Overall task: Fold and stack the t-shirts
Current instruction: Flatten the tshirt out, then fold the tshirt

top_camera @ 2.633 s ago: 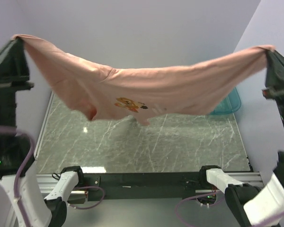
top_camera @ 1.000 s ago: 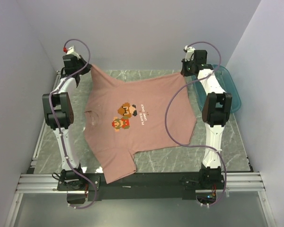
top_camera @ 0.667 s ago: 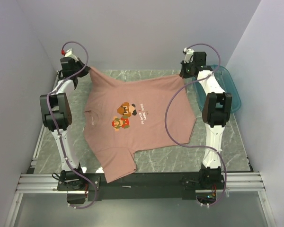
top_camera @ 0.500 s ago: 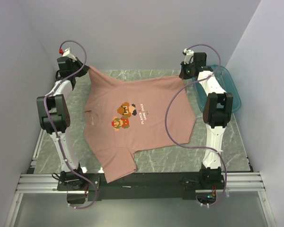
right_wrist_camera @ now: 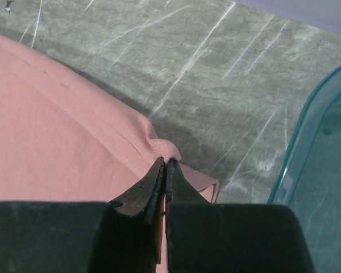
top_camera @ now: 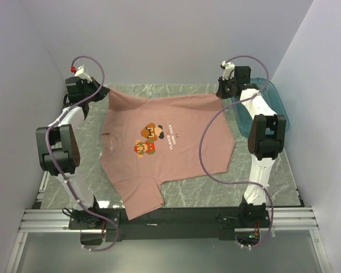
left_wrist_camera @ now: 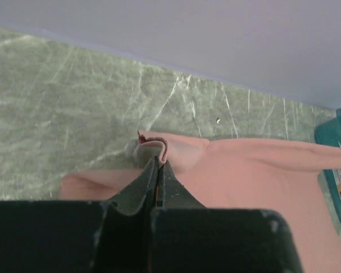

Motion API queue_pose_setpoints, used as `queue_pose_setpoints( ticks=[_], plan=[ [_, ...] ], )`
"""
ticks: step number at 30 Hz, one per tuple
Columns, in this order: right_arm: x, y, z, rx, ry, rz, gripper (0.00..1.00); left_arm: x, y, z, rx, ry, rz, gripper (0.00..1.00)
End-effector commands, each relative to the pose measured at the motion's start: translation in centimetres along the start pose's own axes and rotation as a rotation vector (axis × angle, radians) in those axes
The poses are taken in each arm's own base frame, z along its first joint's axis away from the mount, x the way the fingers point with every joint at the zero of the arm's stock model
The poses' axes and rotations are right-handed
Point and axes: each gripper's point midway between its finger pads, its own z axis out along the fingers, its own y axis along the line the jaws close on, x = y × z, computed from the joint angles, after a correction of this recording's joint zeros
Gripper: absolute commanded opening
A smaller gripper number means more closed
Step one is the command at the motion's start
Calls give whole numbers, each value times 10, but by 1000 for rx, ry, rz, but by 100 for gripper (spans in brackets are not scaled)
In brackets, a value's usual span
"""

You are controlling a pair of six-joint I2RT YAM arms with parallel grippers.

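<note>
The t-shirt (top_camera: pixel 165 151) lies spread on the marble table (top_camera: pixel 224 165), print side up, with the pixel figures (top_camera: pixel 149 139) and small white lettering near its middle. Its collar points to the left side, and one sleeve (top_camera: pixel 141 203) reaches past the table's near edge onto the black rail. The far edge of the cloth runs in a fairly straight line between the two claws. The left gripper (left_wrist_camera: pixel 158 165) is at the far left corner of the shirt, its jaws pressed together on a small curled fold of pink fabric that sticks up just beyond the tips. The right gripper (right_wrist_camera: pixel 163 164) is at the far right corner, jaws likewise clamped on a pinched ridge of hem, with a bit of cloth folded under beside it. Both pinched corners are held up, clear of the marble. A teal tub (top_camera: pixel 277 111) stands at the table's far right, just beside the right arm and apart from the shirt. A purple cable (top_camera: pixel 203 153) from the right arm hangs in a loop over the shirt's right side
</note>
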Motion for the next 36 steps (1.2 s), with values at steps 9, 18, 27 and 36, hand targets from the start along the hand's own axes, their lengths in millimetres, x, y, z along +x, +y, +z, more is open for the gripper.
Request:
queue_pose_setpoints(
  ticks=[9, 18, 27, 36],
  plan=[
    [-27, -16, -28, 85, -73, -44, 0, -16, -5, -47, -27, -75, 42, 0],
    [-28, -20, -28, 101, -77, -49, 0, -4, -10, -74, -28, -76, 38, 0],
    [-33, -23, -20, 104, -87, -39, 0, 5, -14, -86, -13, -56, 41, 0],
    [-41, -28, -14, 119, -97, -29, 0, 12, -23, -99, 1, -43, 41, 0]
  ],
)
